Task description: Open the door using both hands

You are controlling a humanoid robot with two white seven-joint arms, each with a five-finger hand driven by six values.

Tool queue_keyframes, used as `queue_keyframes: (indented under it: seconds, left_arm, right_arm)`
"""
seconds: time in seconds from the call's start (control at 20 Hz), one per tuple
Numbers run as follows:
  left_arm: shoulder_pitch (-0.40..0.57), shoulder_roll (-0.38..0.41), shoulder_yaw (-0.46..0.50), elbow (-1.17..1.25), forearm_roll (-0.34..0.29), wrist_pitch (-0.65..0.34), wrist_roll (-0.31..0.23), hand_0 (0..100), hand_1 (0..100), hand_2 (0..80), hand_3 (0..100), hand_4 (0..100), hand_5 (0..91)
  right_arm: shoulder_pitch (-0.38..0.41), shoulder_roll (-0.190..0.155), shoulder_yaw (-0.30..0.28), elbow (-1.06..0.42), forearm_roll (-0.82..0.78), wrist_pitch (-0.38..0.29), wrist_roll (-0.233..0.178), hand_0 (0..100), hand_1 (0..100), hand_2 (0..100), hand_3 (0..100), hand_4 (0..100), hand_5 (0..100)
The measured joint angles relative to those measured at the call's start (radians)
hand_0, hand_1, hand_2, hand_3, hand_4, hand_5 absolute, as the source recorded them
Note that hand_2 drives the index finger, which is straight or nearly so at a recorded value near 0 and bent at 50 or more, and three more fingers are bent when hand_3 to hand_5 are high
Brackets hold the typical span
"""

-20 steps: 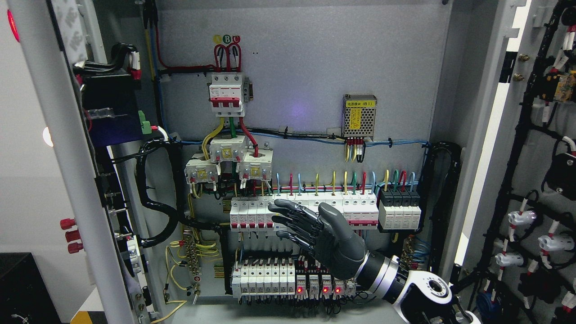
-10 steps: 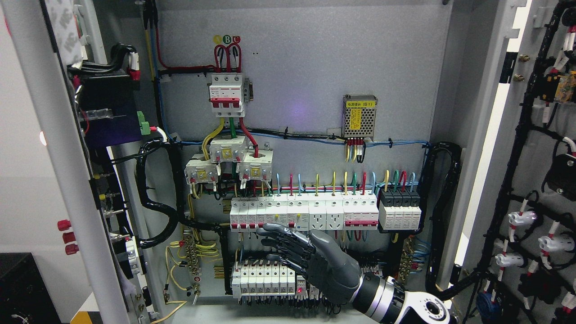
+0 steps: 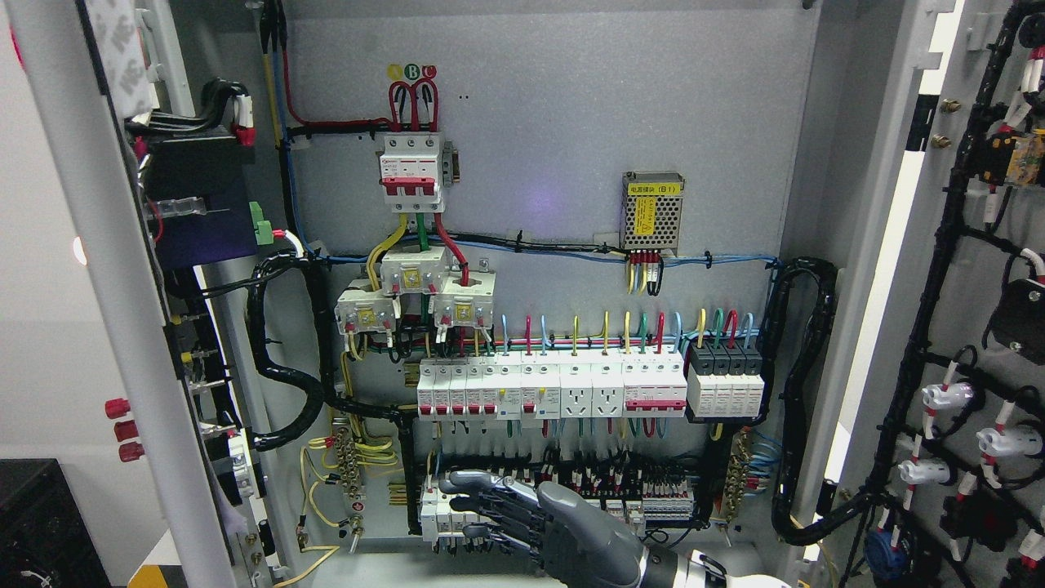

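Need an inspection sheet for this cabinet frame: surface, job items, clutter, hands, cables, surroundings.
Surface: grey back panel of the cabinet, bare in its upper part.
Job's things: left door and right door both swung open, their wired inner faces showing.
Clutter: nothing seen loose; a red three-pole breaker, a perforated power supply and a row of white breakers are mounted on the panel.
Hands: right hand low at the bottom edge, fingers spread, holding nothing. Left hand not in view.
Cables: black conduit loops at the left, another black conduit runs down the right; coloured wires above the breakers.
Surroundings: white wall at far left.
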Motion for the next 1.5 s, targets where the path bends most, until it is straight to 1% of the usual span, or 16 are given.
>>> queue_keyframes:
  seconds: [0.5,0.9,1.15,1.5]
  left_arm:
    - [0.002,0.002,0.0,0.0,-0.001,0.0,0.0,0,0,0.0,0,0,0.0]
    - [0.023,0.012,-0.012,-0.021,-0.002,0.0,0.0,0,0,0.0,0,0,0.0]
    - [0.046,0.02,-0.025,-0.091,-0.002,0.002,0.0,0,0,0.0,0,0,0.0]
    - [0.09,0.044,-0.091,-0.191,-0.001,0.003,0.0,0,0,0.0,0,0,0.0]
  right_arm:
    - [0.026,-0.017,0.075,-0.038,0.001,0.0,0.005,19,0,0,0,0,0]
    - [0.032,-0.019,0.135,-0.05,0.003,0.0,0.0,19,0,0,0,0,0]
    - [0.031,-0.008,0.171,-0.054,0.007,0.007,-0.001,19,0,0,0,0,0]
    - [0.026,0.031,0.201,-0.05,0.012,0.014,-0.002,19,0,0,0,0,0]
